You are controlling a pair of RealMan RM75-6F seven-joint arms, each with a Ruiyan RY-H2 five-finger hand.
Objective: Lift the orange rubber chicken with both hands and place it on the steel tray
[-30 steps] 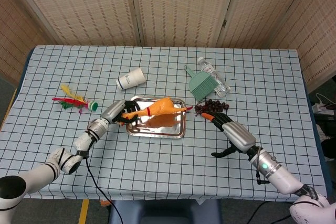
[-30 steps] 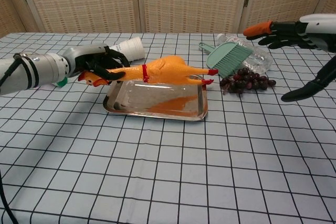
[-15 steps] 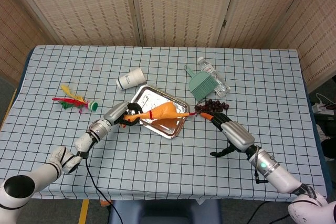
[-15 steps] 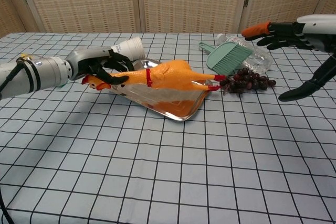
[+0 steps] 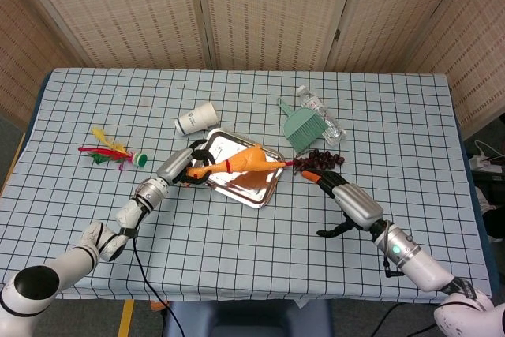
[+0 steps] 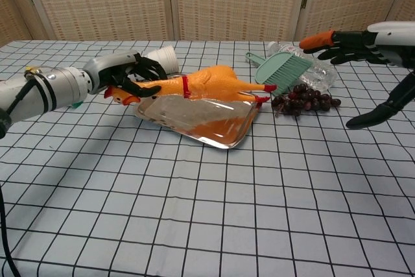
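The orange rubber chicken (image 5: 246,162) (image 6: 206,84) lies stretched over the steel tray (image 5: 238,187) (image 6: 194,123), head to the left, red feet to the right. My left hand (image 5: 189,165) (image 6: 131,74) grips its neck near the head. The tray sits skewed, turned at an angle to the grid. My right hand (image 5: 330,182) (image 6: 347,44) hovers to the right of the tray with fingers spread and holds nothing; one fingertip (image 6: 318,38) is orange. It is apart from the chicken's feet.
A bunch of dark grapes (image 5: 319,159) (image 6: 303,100) lies just right of the tray. Behind it are a green hand brush (image 5: 302,129) (image 6: 283,72) and a plastic bottle (image 5: 322,114). A white paper cup (image 5: 197,118) lies on its side behind the tray. A feather toy (image 5: 110,152) is far left.
The left hand has carried the chicken's head a little back. The tray has turned and slid under it. The right hand stays spread to the right.
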